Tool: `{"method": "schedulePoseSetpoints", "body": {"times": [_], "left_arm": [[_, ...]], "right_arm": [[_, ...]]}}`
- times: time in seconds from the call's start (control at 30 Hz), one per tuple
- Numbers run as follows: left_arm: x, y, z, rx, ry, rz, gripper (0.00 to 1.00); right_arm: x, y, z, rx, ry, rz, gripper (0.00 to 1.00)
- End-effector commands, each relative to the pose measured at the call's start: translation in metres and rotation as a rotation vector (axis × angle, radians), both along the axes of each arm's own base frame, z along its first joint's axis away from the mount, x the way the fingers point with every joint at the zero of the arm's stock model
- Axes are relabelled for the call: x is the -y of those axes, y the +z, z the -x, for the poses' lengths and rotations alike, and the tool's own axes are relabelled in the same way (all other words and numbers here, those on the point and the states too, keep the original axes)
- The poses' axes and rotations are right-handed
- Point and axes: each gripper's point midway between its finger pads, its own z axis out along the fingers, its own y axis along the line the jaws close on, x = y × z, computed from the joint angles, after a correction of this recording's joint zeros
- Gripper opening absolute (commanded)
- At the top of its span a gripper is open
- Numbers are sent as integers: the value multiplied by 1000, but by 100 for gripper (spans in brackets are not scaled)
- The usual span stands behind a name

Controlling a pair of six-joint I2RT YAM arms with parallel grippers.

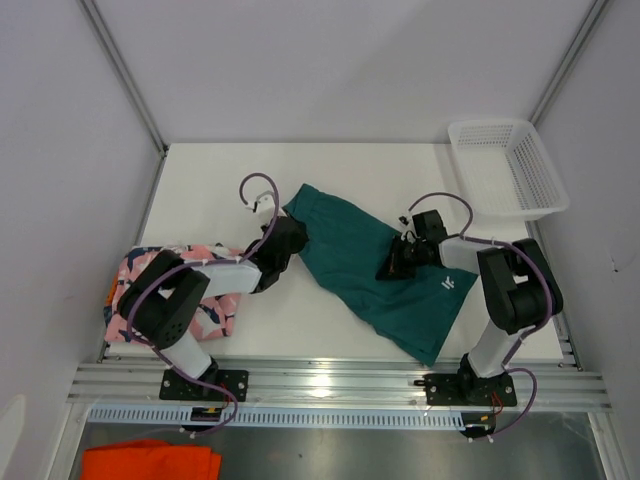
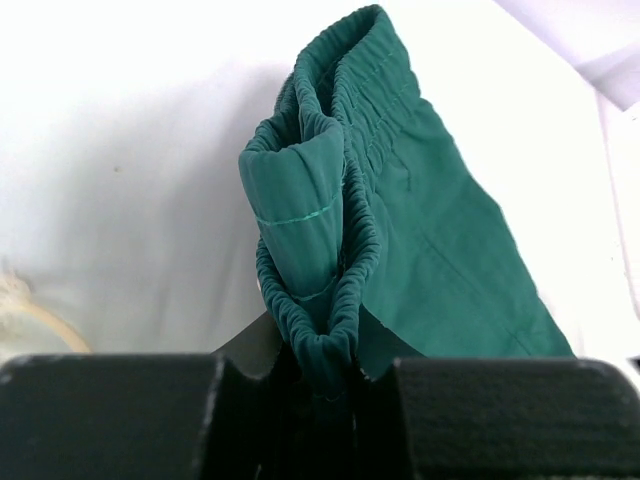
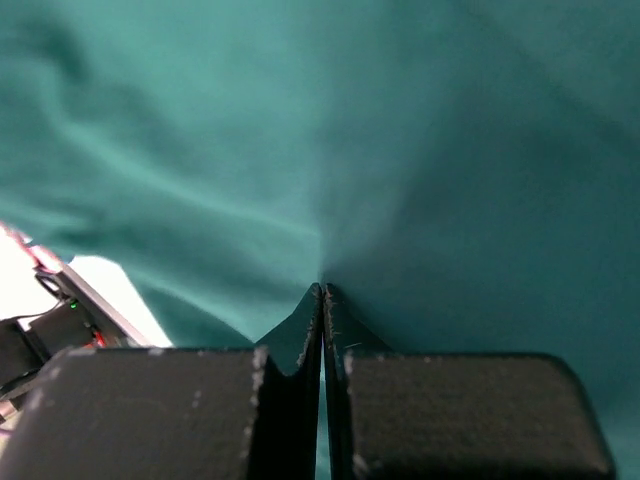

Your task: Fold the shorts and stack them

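From above, the teal shorts (image 1: 370, 265) lie on a diagonal. The waistband is at the left gripper (image 1: 290, 238) and the legs run past the right gripper (image 1: 392, 268). A small white logo (image 1: 443, 284) just beyond it is too small to read.

In the left wrist view, the left gripper (image 2: 325, 365) pinches the gathered waistband (image 2: 340, 200), and the cloth stretches away ahead and to its right.

In the right wrist view, the right gripper (image 3: 322, 292) has its jaws pressed together on a pucker of the teal cloth.
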Motion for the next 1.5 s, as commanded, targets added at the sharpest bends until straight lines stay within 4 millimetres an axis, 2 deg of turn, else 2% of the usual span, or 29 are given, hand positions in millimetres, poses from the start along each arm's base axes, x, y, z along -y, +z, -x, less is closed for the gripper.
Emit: {"method": "schedulePoseSetpoints", "body": {"times": [0.0,0.03,0.1,0.13,0.17,0.2,0.23,0.3,0.33,0.43,0.5,0.57,0.67,0.73,0.77,0.87,0.93,0.97,1.0,1.03,1.13,1.2,1.23,1.27,1.4,1.43,1.47], "left_arm": [[-5,45,-1,141,16,22,0],[-4,58,2,178,8,17,0],[-5,74,8,228,-9,-24,0],[-9,72,9,229,-3,-58,0],[-5,87,13,265,-12,-64,0],[-5,93,16,283,-12,-88,0],[-8,97,18,300,-15,-146,0],[-11,116,26,345,5,-181,0],[-12,117,29,357,-8,-228,0],[-16,135,36,416,-24,-275,0],[-12,147,39,461,-62,-300,0],[2,158,42,508,-142,-307,0],[20,165,44,549,-234,-344,0],[31,155,45,529,-289,-387,0],[33,161,42,529,-284,-389,0],[36,148,43,494,-297,-424,0],[38,140,44,485,-303,-461,0],[39,140,45,486,-306,-489,0],[43,139,48,490,-316,-502,0],[41,136,47,480,-291,-525,0],[41,137,50,481,-269,-610,0],[44,134,52,479,-268,-647,0],[45,135,53,480,-265,-659,0],[43,135,53,480,-252,-681,0],[47,134,57,485,-243,-705,0],[49,136,57,489,-245,-704,0],[48,136,57,488,-237,-713,0]], "right_arm": [[-18,-2,-23,32,11,8,0],[-20,-13,-25,10,10,21,0],[-32,-22,-38,0,15,23,0],[-36,-25,-43,-4,15,20,0],[-41,-26,-49,-8,10,13,0],[-51,-21,-62,14,15,1,0],[-55,-32,-65,-10,13,2,0],[-67,-33,-74,-17,11,-11,0],[-79,-34,-82,-13,26,-20,0],[-99,-22,-93,12,33,-46,0],[-103,-11,-99,32,22,-60,0],[-107,4,-106,58,22,-71,0],[-110,18,-108,77,39,-68,0],[-110,21,-106,81,43,-72,0],[-107,21,-104,77,38,-73,0],[-99,36,-104,102,21,-93,0],[-94,58,-104,139,13,-105,0],[-88,61,-104,145,10,-100,0],[-83,75,-103,170,6,-106,0],[-79,80,-100,176,3,-108,0],[-52,93,-93,204,-29,-95,0],[-27,84,-84,190,-64,-56,0],[-18,92,-81,212,-72,-47,0],[-7,89,-79,215,-89,-21,0],[35,65,-52,172,-122,89,0],[48,52,-42,141,-145,114,0],[58,51,-37,138,-168,142,0]]}}
